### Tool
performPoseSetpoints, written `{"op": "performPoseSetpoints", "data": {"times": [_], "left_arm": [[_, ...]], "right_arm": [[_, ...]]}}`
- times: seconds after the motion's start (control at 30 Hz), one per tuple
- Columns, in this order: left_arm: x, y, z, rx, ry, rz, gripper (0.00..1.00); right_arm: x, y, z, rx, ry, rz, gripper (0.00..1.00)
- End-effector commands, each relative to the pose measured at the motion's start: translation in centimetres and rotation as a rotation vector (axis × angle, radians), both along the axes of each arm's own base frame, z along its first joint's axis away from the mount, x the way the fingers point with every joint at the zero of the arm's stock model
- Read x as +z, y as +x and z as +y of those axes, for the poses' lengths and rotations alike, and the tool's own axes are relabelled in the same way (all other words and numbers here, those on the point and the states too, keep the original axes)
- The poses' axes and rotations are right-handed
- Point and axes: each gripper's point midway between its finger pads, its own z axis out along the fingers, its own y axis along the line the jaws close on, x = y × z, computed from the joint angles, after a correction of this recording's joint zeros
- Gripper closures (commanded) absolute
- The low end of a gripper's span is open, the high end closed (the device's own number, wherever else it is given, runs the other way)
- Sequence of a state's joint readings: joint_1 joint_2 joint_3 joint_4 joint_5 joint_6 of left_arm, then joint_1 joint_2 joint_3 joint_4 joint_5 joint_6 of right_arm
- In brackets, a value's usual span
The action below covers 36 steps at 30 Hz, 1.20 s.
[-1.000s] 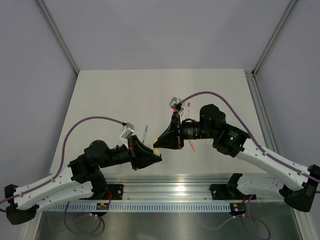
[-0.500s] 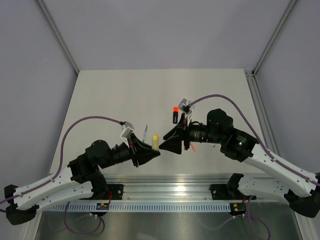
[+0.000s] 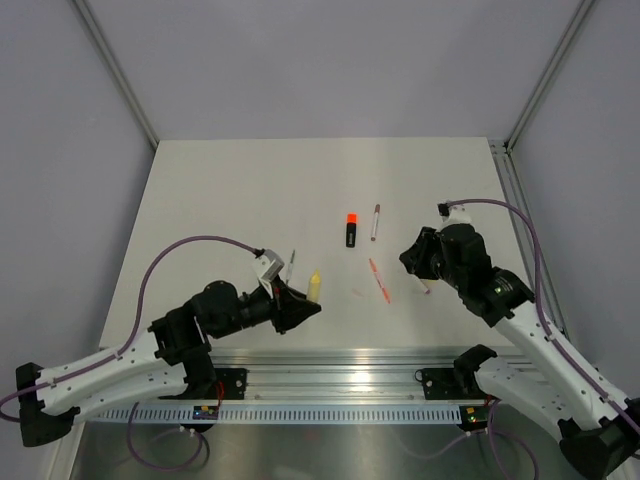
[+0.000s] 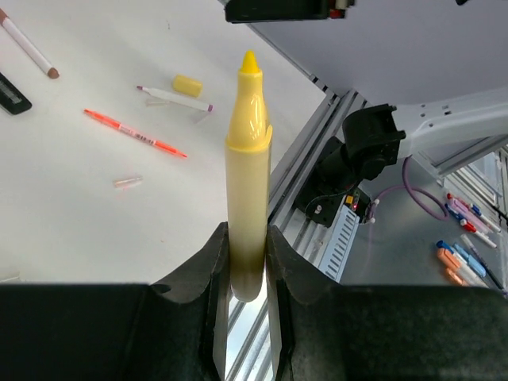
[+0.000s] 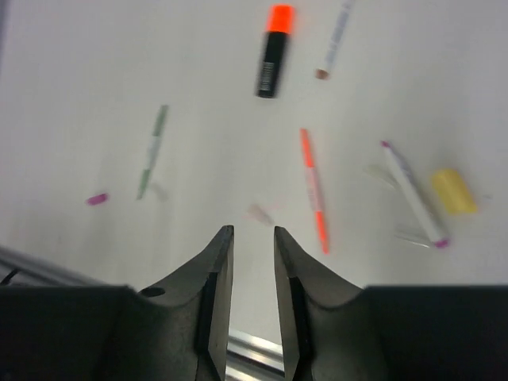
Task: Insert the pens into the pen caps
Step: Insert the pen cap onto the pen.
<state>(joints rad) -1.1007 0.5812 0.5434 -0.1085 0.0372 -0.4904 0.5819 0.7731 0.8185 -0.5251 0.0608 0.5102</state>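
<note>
Jaws of the left gripper (image 4: 248,238) pinch the lower barrel of the pale yellow highlighter (image 4: 248,151), holding it above the table (image 4: 63,214) with its bare tip pointing away from the wrist. A pale yellow cap (image 4: 187,85) lies on the table just beside a white pen (image 4: 175,98), near an orange-red pen (image 4: 135,133). Over the table, the right gripper (image 5: 252,234) has its jaws a narrow gap apart with nothing between them.

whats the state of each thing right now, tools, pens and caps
left tool, shut on the yellow highlighter
yellow highlighter, uncapped, tip bare, gripped by its rear end
right tool, slightly open, empty
yellow cap, loose, on no pen
black highlighter, lying flat, not held
orange-red pen, lying flat, not held
white pen, lying flat beside the yellow cap
</note>
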Motion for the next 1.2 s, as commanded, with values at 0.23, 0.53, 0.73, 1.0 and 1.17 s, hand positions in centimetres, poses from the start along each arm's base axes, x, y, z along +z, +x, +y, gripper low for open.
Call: {"op": "performPoseSetpoints", "data": {"times": [0.23, 0.53, 0.73, 1.0, 1.17], "left_arm": [[-0.2, -0.7, -2.0, -0.100, -0.088, -0.082, 1.00], [-0.8, -1.1, -1.3, -0.113, -0.108, -0.128, 1.00], [-1.1, -2.1, -1.7, -0.171, -0.123, -0.107, 1.00], [-1.1, -1.9, -1.3, -0.150, -0.125, -0.113, 1.00], [-1.3, -1.7, -1.2, -0.139, -0.119, -0.116, 1.00]], "right_arm": [[-9.7, 4.7, -10.0, -0.337, -0.183, 0.373, 0.53], [-12.9, 6.6, -11.3, -0.261, -0.150, 0.548, 0.37], [-15.1, 6.3, -10.6, -0.169, -0.176, 0.711, 0.35], [-17.9, 6.2, -10.7, -0.067, -0.201, 0.856, 0.33], [-18.9, 6.1, -11.0, -0.058, -0.221, 0.910, 0.34]]}}
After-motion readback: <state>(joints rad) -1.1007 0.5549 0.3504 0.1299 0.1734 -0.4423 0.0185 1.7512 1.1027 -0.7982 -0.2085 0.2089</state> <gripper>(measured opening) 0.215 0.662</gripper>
